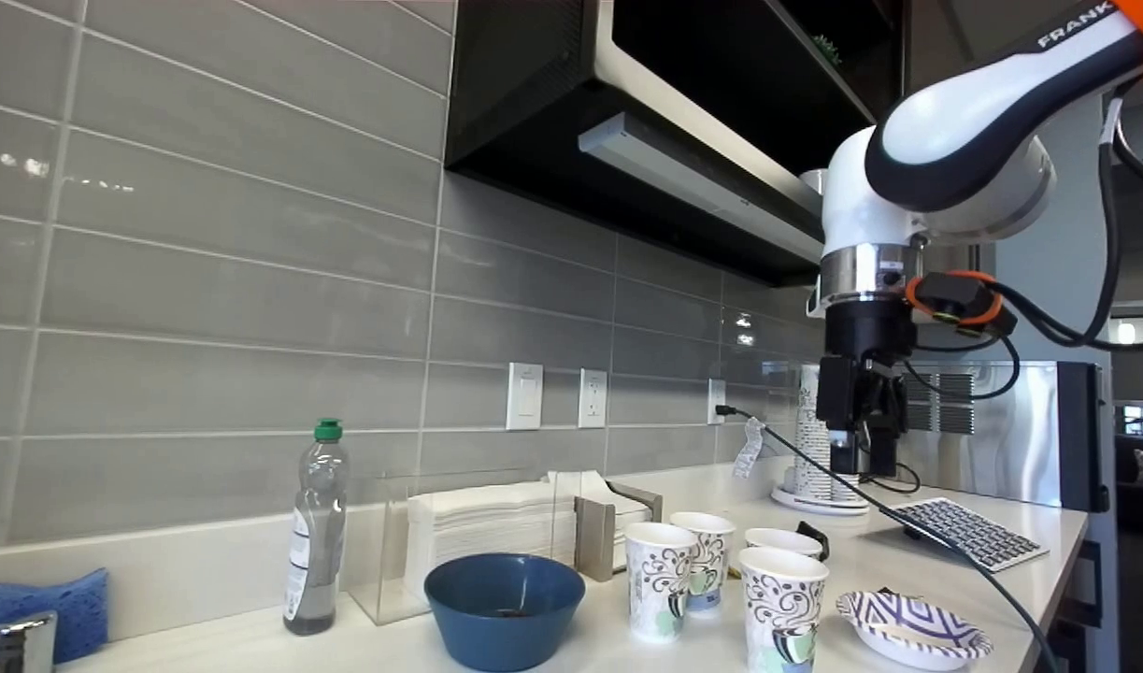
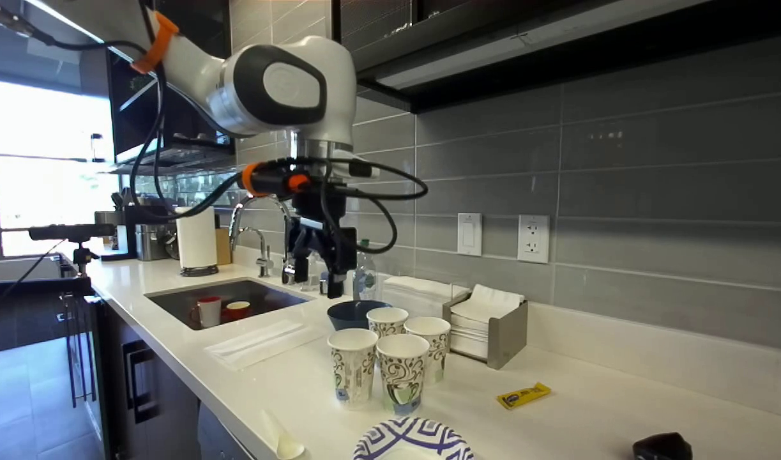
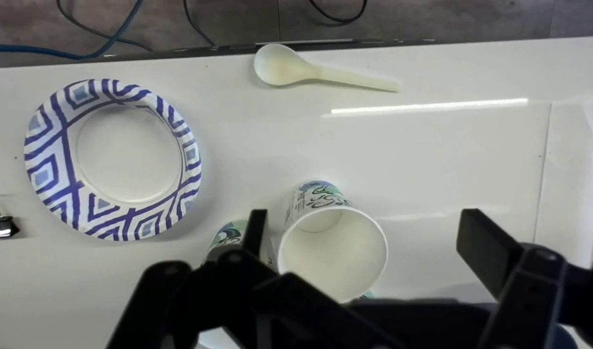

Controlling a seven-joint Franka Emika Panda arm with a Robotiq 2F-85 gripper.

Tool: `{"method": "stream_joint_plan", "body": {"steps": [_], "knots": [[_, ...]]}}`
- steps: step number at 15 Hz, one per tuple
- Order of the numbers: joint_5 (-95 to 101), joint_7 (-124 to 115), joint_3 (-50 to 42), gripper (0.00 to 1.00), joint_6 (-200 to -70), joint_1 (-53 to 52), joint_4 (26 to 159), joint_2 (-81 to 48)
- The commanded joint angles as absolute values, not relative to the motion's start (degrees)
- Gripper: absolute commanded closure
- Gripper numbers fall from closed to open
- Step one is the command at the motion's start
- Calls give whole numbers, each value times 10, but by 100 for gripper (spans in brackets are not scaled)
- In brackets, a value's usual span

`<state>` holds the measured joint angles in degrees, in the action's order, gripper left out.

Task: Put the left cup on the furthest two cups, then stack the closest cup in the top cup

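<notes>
- Cup point(image 2: 352, 370), the left one as I judge it: white paper with dark scrollwork, upright on the tabletop point(image 2: 620, 409), bunched with three alike.
- My tool point(image 2: 318, 287) hangs well above the group, fingers point(image 3: 486, 249) spread apart, holding nothing.
- I should line up so that neither finger lands on a neighbouring rim, come straight down and squeeze lightly; paper would likely buckle.
- Before crossing, I should lift it clear of the furthest two cups point(image 2: 436, 351), probably the pair by the napkin holder point(image 2: 510, 335), then rest it level across both.
- Wrist view: I look down inside that left cup, to its bottom, but my tool hides most of the pair.
- Both exterior views: the pair shows, and so does my height, which the wrist view leaves unclear.
- Farther out: an exterior view shows a mug point(image 2: 208, 313) in the sink point(image 2: 269, 295); the wrist view does not.
</notes>
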<state>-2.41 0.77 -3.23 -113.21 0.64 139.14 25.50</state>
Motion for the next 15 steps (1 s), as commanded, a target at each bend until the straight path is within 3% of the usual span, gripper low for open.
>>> {"method": "stream_joint_plan", "body": {"steps": [1,15], "knots": [[-31,-23,-28,0,-1205,18,1423,228],[-41,-91,-36,0,-1355,37,1438,127]]}}
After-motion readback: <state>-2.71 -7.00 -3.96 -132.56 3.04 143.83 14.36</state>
